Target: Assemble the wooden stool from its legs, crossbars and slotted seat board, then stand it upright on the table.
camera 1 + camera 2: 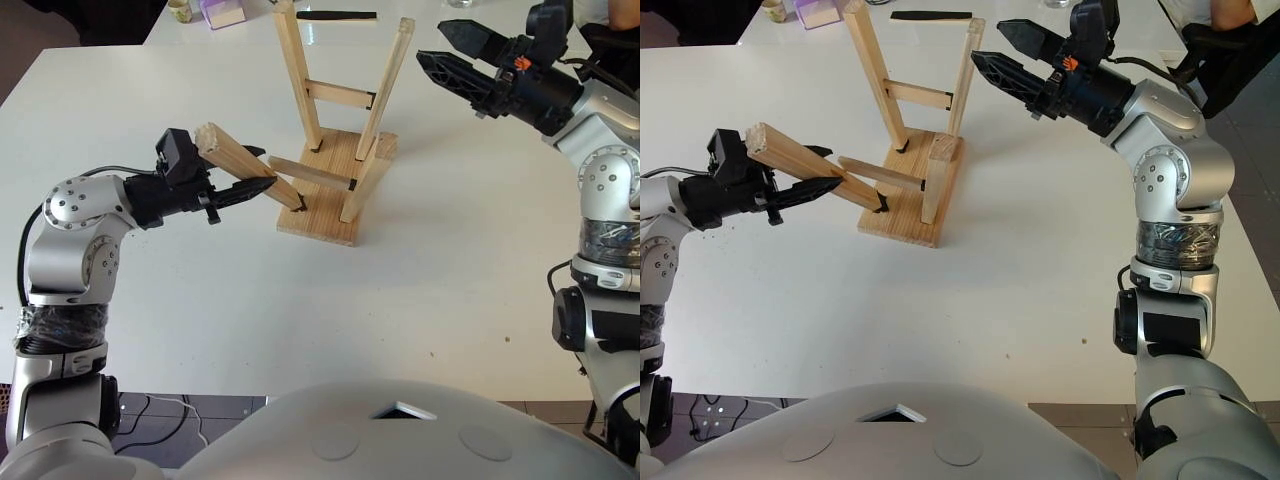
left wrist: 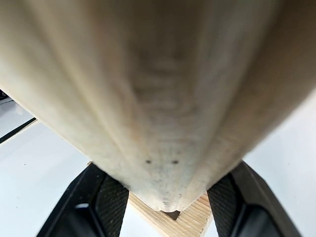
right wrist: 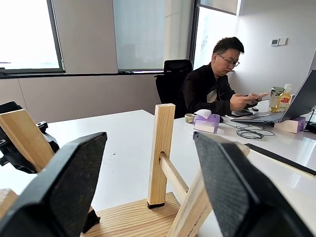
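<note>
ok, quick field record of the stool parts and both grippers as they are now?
seat board: flat on the table, legs pointing up
far legs: two, standing on the board, joined by far crossbar
near right leg: standing on the board
tilted leg: lower end at the board's near left corner, leaning outward
near crossbar: between tilted leg and near right leg
left gripper: shut on tilted leg
right gripper: open, empty, in the air right of far legs

An office: white desk [image 3: 123,143], laptop [image 3: 300,101], black swivel chair [image 3: 170,74], large windows [image 3: 24,34].
</note>
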Motion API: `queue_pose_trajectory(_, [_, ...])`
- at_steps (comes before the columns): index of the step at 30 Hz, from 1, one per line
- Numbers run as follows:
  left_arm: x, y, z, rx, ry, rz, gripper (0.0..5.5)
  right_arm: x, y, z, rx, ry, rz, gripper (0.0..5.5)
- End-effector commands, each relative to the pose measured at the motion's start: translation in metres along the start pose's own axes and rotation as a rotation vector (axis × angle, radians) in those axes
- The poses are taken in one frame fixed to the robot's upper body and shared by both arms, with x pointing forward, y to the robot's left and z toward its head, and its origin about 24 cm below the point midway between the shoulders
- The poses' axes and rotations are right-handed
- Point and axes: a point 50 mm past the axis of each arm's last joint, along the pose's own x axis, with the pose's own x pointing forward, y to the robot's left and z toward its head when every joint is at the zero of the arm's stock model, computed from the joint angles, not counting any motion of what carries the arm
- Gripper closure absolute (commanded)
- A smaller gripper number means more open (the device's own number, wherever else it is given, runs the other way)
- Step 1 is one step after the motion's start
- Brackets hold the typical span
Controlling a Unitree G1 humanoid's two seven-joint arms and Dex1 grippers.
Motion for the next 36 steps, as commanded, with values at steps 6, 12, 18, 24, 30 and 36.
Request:
queue_pose_trajectory(6, [0.009,-0.056,-0.039,-0.257,0.094,-0.164,3.44,-0.001,0.001,0.0,-0.021,0.01,0.001,2.26])
queue_pose_trajectory(12, [0.015,-0.064,-0.029,-0.25,0.037,-0.156,3.44,-0.003,0.001,-0.001,-0.024,0.016,-0.005,2.26])
queue_pose_trajectory(18, [-0.019,-0.023,-0.001,-0.073,0.084,0.022,3.44,-0.008,0.002,-0.004,-0.026,0.013,-0.026,2.26])
queue_pose_trajectory(24, [-0.034,-0.008,0.001,-0.032,0.11,0.094,3.45,-0.005,0.004,-0.005,-0.026,0.009,-0.016,2.26])
queue_pose_trajectory(30, [-0.039,0.012,-0.007,-0.009,0.108,0.193,3.45,0.0,0.005,-0.006,-0.023,0.009,0.001,2.26])
queue_pose_trajectory(36, [-0.032,0.011,-0.021,-0.06,0.096,0.184,3.45,0.002,0.006,-0.007,-0.016,0.008,0.008,2.26])
